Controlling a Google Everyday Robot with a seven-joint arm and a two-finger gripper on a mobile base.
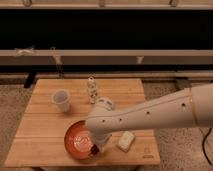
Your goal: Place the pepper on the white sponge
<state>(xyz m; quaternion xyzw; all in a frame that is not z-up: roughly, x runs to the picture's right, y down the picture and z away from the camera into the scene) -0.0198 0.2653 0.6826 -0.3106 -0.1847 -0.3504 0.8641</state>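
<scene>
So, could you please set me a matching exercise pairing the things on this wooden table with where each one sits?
Things:
1 clear plastic cup
2 small white bottle
3 round orange-red bowl
4 off-white rectangular sponge

Places:
A near the front edge, with the robot's hand at its rim
B far side, middle
C front, to the picture's right of the bowl
D picture's left, mid-depth

Pairs: 1-D, 2-B, 3-A, 4-C.
</scene>
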